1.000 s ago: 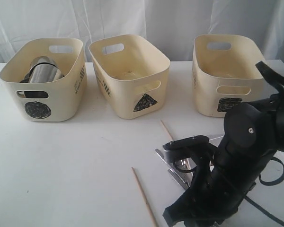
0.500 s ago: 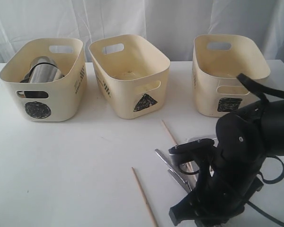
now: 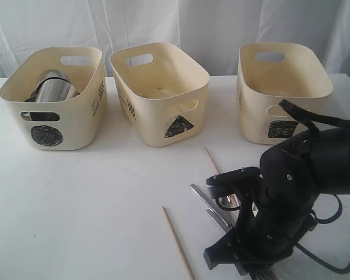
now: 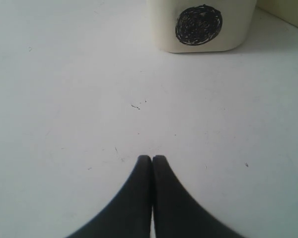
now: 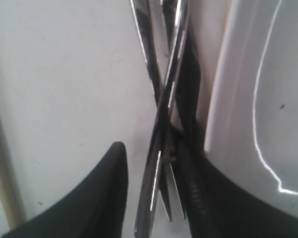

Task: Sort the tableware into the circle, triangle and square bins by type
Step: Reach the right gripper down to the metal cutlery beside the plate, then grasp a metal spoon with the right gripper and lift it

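Right arm [image 3: 291, 198] lower over cutlery [image 5: 161, 99], jaws spread astride it, left jaws pressed together

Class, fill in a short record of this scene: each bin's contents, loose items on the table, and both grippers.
Circle bin: steel mug inside
Triangle bin: looks empty
Square bin: looks empty
Table: near chopstick, far chopstick, steel cutlery, white plate
Left gripper: shut, holding nothing
Right gripper: open, straddling the steel cutlery
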You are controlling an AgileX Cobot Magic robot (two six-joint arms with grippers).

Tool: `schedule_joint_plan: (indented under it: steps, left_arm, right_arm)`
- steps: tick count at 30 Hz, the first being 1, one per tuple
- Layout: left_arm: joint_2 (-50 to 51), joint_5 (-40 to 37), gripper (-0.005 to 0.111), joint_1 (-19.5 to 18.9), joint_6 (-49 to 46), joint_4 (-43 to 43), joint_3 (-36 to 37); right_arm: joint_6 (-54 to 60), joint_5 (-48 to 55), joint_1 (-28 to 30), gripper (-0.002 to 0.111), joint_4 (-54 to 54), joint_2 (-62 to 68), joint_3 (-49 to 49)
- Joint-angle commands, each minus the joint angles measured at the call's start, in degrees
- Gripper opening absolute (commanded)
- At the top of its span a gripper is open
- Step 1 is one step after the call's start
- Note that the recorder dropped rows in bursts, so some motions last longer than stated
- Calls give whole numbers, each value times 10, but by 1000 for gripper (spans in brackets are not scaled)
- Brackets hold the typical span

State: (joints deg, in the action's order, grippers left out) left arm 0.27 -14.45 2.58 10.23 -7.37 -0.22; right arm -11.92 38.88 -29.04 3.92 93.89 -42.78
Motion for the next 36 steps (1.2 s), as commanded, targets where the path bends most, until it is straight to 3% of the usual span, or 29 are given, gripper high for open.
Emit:
schedule_joint_plan:
  steps: [1,7,13,16,25,30,36]
  left_arm:
    - [-3,-1,0,-2,0,1,2]
    - [-3,-1,0,-2,0,1,2]
    - [-3,-1,0,-2,0,1,2]
    - [-3,-1,0,-2,0,1,2]
    - [-3,-1,0,-2,0,1,2]
    - [-3,-1,0,-2,0,1,2]
    - [-3,-1,0,-2,0,1,2]
  right_arm:
    - [-3,-2,-1,34,-8,13,3]
    - [-3,-19,-1,29,-8,16,3]
    - [-3,-43,-1,6,-8,16,3]
    - [-14,-49,-1,0,-8,16,3]
    - [-17,-48,-1,0,27,5,-8]
    - [41,-32,-1,0,102,-51,-24]
    - [42,-78,-1,0,119,-127,-48]
